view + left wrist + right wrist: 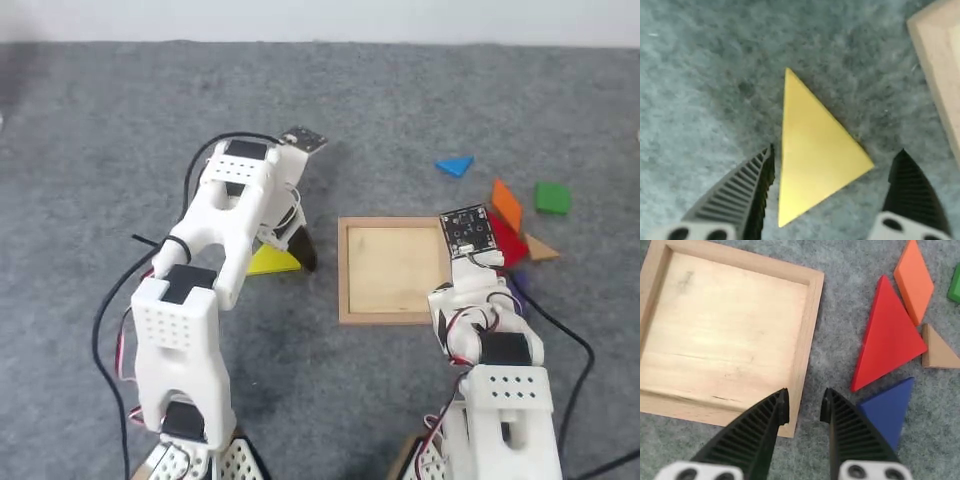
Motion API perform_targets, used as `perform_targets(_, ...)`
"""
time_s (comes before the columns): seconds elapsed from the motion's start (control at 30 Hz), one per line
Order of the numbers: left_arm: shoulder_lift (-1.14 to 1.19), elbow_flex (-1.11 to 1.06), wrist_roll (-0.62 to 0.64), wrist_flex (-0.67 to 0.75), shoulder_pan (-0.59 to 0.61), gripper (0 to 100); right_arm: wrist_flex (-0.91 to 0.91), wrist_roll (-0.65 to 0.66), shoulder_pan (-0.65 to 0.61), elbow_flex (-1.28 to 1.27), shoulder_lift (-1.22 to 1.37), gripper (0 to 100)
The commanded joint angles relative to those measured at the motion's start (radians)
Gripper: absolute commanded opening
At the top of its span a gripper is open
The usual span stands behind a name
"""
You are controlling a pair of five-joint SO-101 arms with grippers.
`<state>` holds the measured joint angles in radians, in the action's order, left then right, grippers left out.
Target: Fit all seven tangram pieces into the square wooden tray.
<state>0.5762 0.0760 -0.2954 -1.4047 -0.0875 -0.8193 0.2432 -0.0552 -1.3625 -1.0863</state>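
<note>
Wooden tray [345, 270] sits on the grey worktop [100, 120] seen from above, a yellow triangle [272, 262] near it under the left arm, a red triangle [510, 243] at its other side. At the left wrist, the left hand [835, 151] straddles the yellow triangle, fingers [740, 200] wide apart. At the right wrist, the right hand [805, 392] hangs over the tray's corner, fingers [755, 435] slightly apart, a blue triangle [887, 410] beside it.

**Tangram setup, seen from overhead**

The square wooden tray [345, 270] sits on grey carpet [100, 120]. The left arm [225, 215] hangs over the yellow triangle [272, 262], just left of the tray. The right arm [490, 340] overlaps the tray's right rim. Further right are the light-blue triangle [455, 165], orange parallelogram [507, 205], green square [552, 197], red triangle [510, 245] and tan triangle [541, 248].
</note>
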Motion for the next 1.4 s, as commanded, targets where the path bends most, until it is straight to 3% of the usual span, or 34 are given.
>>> perform_targets(0.0,-0.008,-0.015,-0.021,0.026,0.002,34,0.016,0.018,0.004,0.011,-0.024,12.6)
perform_targets(0.13,-0.008,-0.059,-0.020,0.077,0.006,33,0.016,0.018,0.004,0.011,-0.024,12.6)
perform_targets(0.6,-0.008,-0.062,-0.015,0.054,0.008,21,0.016,0.018,0.002,0.011,-0.024,12.6)
perform_targets(0.87,-0.009,-0.064,-0.017,0.049,0.000,20,0.016,0.018,0.004,0.011,-0.024,12.6)
perform_targets(1.17,-0.015,-0.062,-0.025,0.005,-0.003,6,0.016,0.018,0.004,0.011,-0.024,12.6)
perform_targets(1.37,-0.020,-0.061,-0.063,-0.025,-0.005,2,0.016,0.018,0.004,0.011,-0.024,12.6)
